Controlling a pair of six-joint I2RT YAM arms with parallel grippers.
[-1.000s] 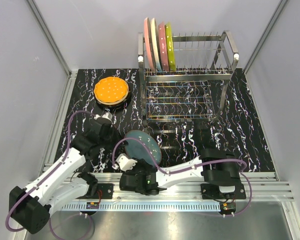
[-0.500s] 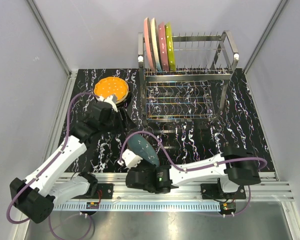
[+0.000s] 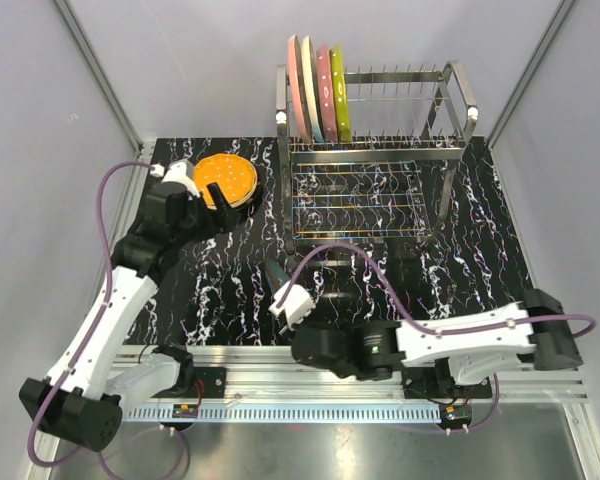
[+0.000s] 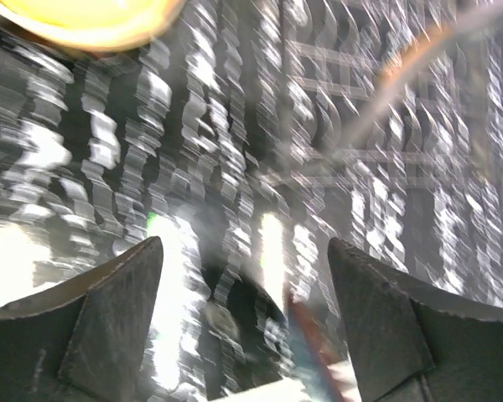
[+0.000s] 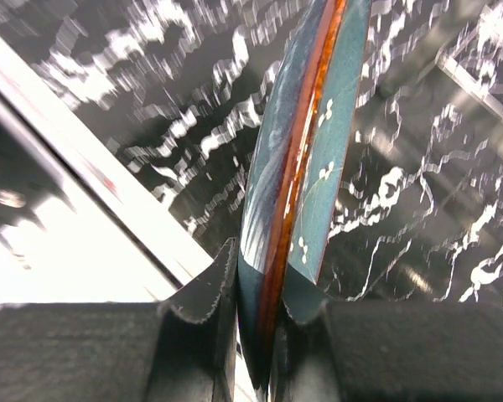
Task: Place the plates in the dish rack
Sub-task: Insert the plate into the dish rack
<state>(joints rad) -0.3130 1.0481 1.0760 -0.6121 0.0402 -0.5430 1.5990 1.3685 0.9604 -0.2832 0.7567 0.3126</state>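
Observation:
My right gripper (image 5: pixel 264 310) is shut on the rim of a teal plate (image 5: pixel 306 142) with a brown edge, held upright on edge above the table. From above, the teal plate (image 3: pixel 277 270) shows edge-on in front of the dish rack (image 3: pixel 450 110). Three plates, one pink (image 3: pixel 293 90), one pale blue (image 3: pixel 307 95) and one dotted pink (image 3: pixel 323 90), stand with a green plate (image 3: pixel 340 100) at the rack's left end. An orange plate (image 3: pixel 226 178) tops a small stack at the back left. My left gripper (image 3: pixel 212 205) is open and empty beside it. The left wrist view is blurred, with the orange plate (image 4: pixel 84 17) above the left gripper (image 4: pixel 245 251).
The rack's lower tier (image 3: pixel 355 205) faces the arms. Metal frame posts (image 3: pixel 100 70) and pale walls close in the sides. An aluminium rail (image 3: pixel 230 355) runs along the near edge. A purple cable (image 3: pixel 355 255) loops over the right arm.
My left gripper opened and swung back-left to the orange plate stack. The right arm rose and turned the teal plate from nearly flat onto its edge.

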